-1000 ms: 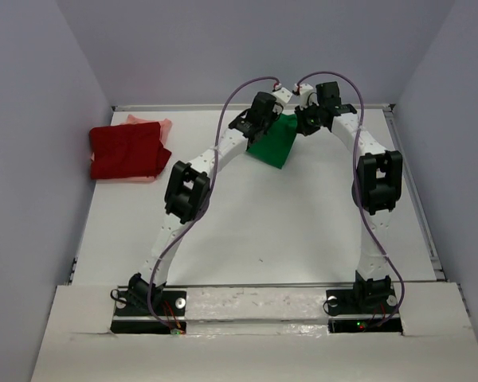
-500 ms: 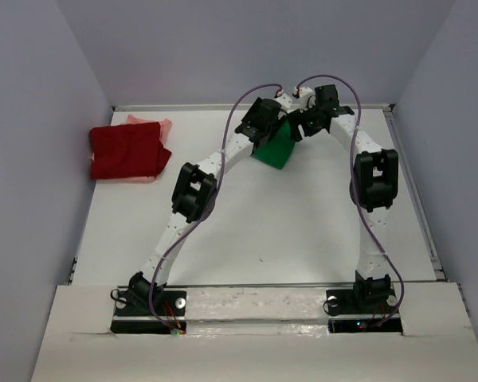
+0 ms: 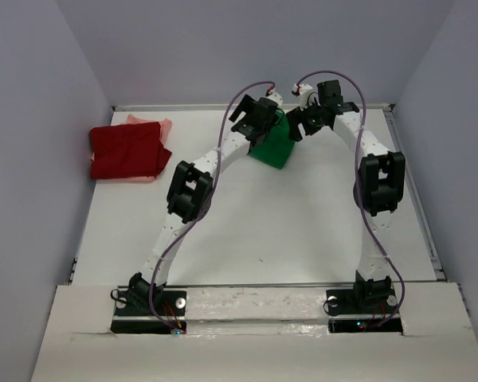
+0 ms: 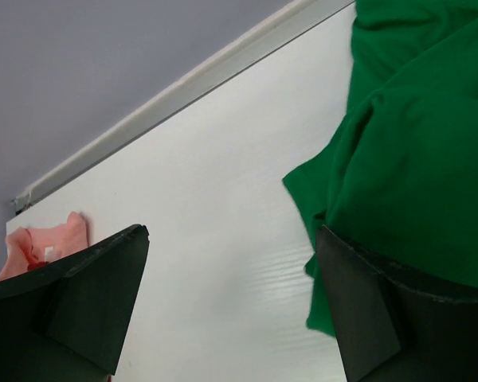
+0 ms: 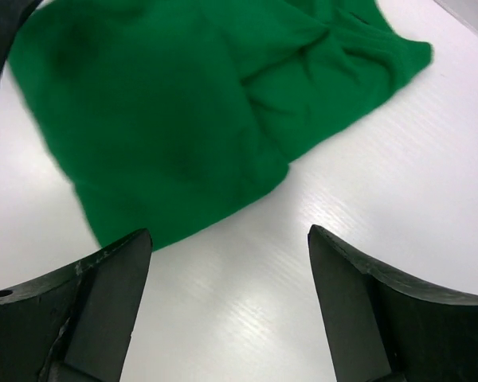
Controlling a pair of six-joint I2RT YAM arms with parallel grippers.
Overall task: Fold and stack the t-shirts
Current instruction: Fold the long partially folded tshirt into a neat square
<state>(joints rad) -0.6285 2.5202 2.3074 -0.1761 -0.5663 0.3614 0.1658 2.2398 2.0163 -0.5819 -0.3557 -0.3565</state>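
The green t-shirt (image 3: pixel 272 147) lies folded on the table (image 3: pixel 263 231) at the far middle, about 12 o'clock from the arm bases. Its long axis runs roughly from 1 to 7 o'clock in the top view.

The left gripper (image 3: pixel 259 119) hangs over the shirt's 11 o'clock corner and the right gripper (image 3: pixel 307 121) over its 1 o'clock side. Both have their jaws wide apart and hold nothing. Seen from the left wrist, the cloth (image 4: pixel 414 159) lies at 2 o'clock from the left gripper (image 4: pixel 231 239), with bare table between the fingers. From the right wrist, the cloth (image 5: pixel 167 103) lies at 11 o'clock from the right gripper (image 5: pixel 227 239), just clear of the fingertips.

At 9 o'clock from the green shirt, well apart, the dark red t-shirt (image 3: pixel 127 151) rests on the salmon-pink t-shirt (image 3: pixel 161 126), which shows only along the far, right and near edges. No container is in view, so this pile is the stack. The left arm is nearer to it and seems better placed to carry the green shirt over.
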